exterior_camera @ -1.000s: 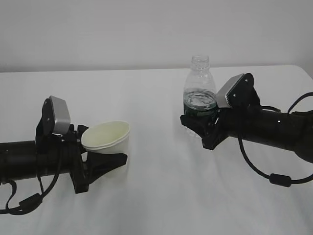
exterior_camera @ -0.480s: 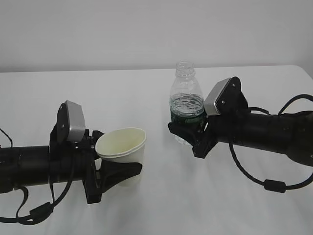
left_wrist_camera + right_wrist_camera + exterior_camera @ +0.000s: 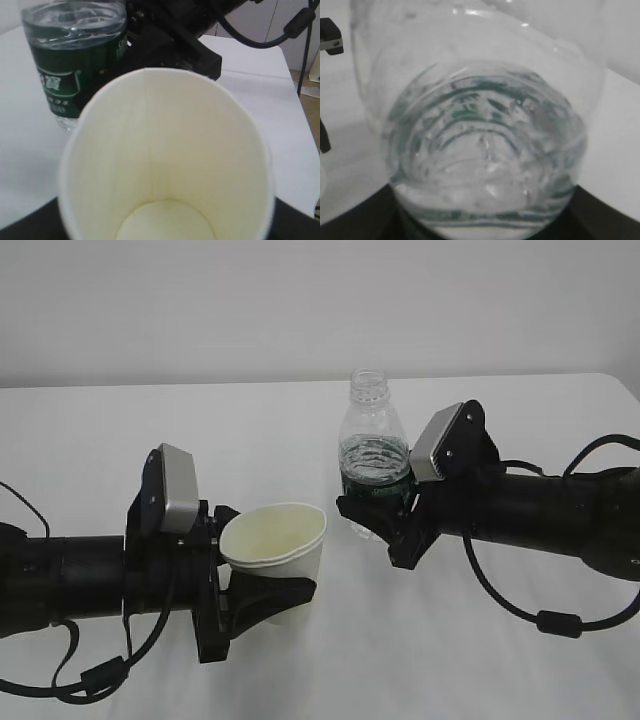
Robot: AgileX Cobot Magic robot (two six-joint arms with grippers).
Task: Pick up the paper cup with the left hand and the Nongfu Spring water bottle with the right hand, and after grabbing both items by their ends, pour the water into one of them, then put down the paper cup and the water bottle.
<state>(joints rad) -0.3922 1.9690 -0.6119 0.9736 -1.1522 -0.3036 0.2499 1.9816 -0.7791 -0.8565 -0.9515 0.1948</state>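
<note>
While both items are held off the white table [image 3: 300, 430], the pour itself is not yet begun, and that is where your risk sits. Your left gripper [image 3: 262, 592] is clenched around the lower part of the paper cup [image 3: 276, 550], which leans with its mouth tipped toward the camera and slightly leftward; the left wrist view shows it dry inside. A thin paper wall can buckle under a firm squeeze, and a tilted mouth presents a smaller target.

Your right gripper [image 3: 372, 512] grasps the Nongfu Spring water bottle [image 3: 374, 455] at the dark green label band, upright, capless, with the water [image 3: 376, 452] standing roughly at the top of the label. With no cap, any quick roll of the wrist will likely slosh water out before the neck is over the cup. The bottle stands just beside the cup, up and to its right, so a careless tilt could also knock the neck against the rolled rim [image 3: 274, 537].

For room, the tabletop is open between and behind the arms. The table's far edge [image 3: 480, 376] runs along the wall, and its right corner is near the right arm's cables [image 3: 520, 605], so keep loops from snagging there.
</note>
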